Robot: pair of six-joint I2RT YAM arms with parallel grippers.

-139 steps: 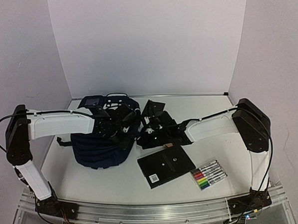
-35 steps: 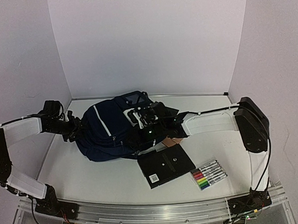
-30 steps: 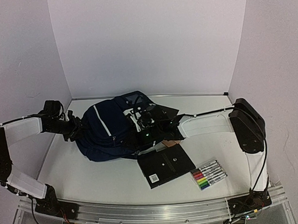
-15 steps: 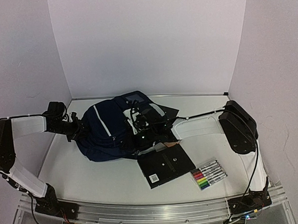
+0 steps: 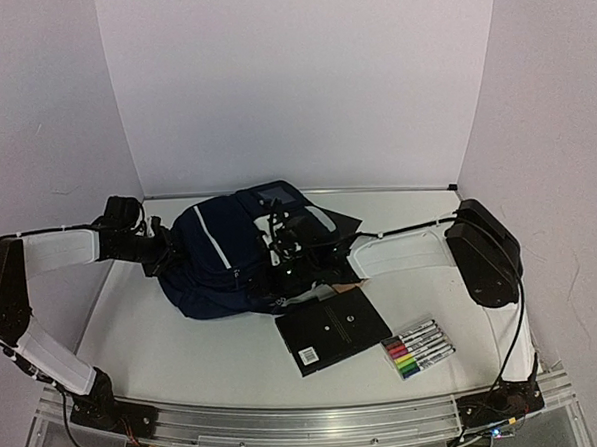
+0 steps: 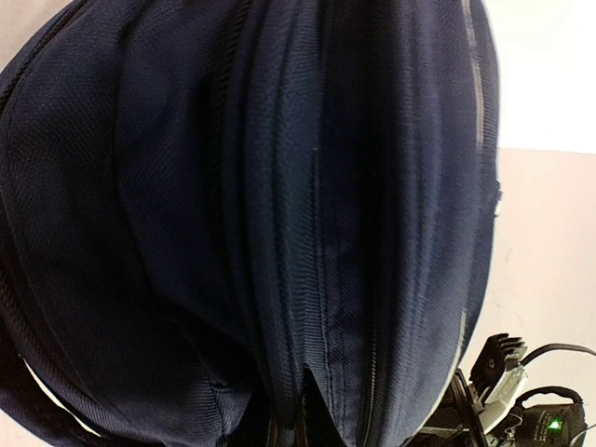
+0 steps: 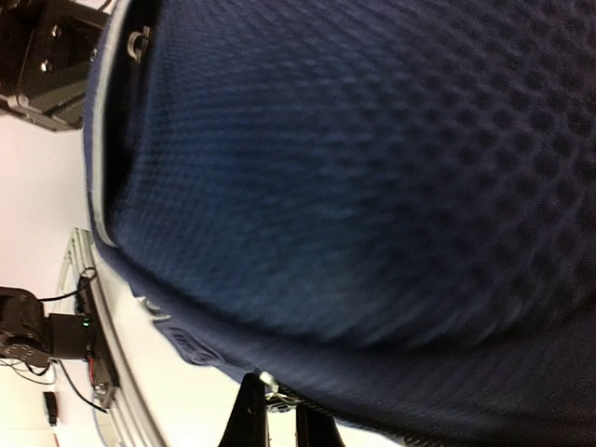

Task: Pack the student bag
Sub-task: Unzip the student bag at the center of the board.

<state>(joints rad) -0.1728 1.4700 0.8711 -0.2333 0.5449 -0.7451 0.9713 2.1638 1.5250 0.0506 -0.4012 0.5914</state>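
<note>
The student bag (image 5: 220, 263) lay slumped at the rear left of the surface (image 5: 175, 350), its long axis running left to right between our two hands. Our left hand (image 5: 163, 253) sat at its left end and our right hand (image 5: 285, 256) against its right flank. Fabric filled both wrist views, and both hands were pinching the bag. The black notebook (image 5: 334, 329) and marker set (image 5: 418, 348) lay nearer our right arm.

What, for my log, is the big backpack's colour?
Navy-blue fabric backpack; shows best in top external view.
</note>
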